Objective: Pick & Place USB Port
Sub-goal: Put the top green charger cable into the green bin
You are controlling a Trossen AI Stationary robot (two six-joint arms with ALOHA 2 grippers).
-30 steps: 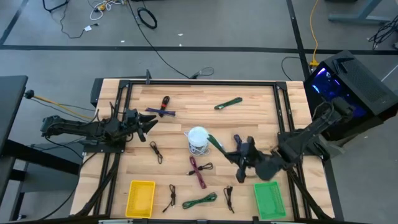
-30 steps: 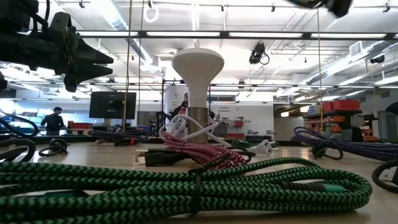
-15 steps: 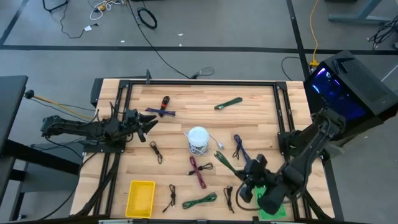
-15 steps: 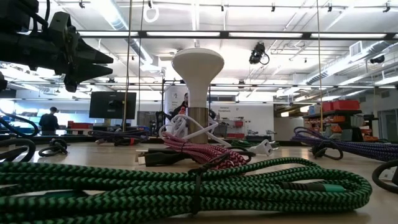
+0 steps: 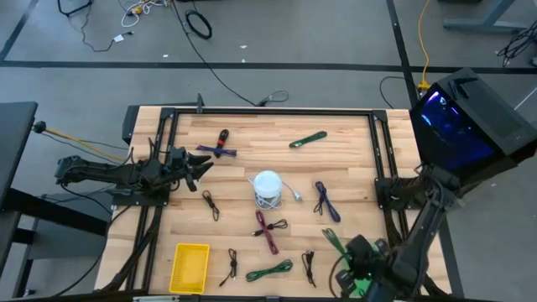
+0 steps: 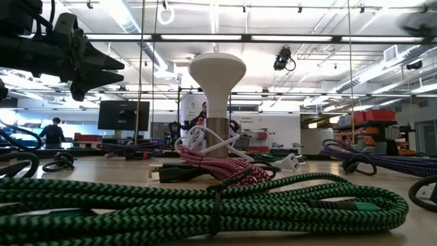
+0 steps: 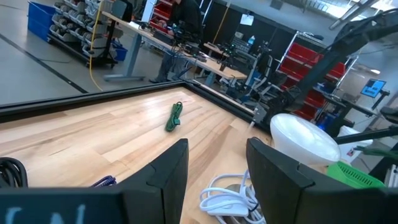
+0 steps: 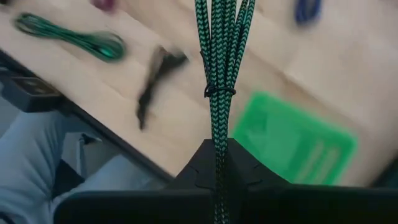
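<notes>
Even, bright indoor light falls on the wooden table (image 5: 252,168) from above; shadows under the cables are short and soft. In the low view, long ceiling lamps (image 6: 225,37) glare white, and the white dome lamp (image 6: 217,68) stands partly backlit. The nearest green cable (image 6: 205,198) is sharp, its braid clear. In the right wrist view, everything beyond the right pincer (image 8: 217,165) is smeared by motion blur: the green tray (image 8: 292,140) and the black cable (image 8: 155,81) beside it have no clean edges. A computer (image 5: 457,113) glows blue and purple behind the right pincer.
</notes>
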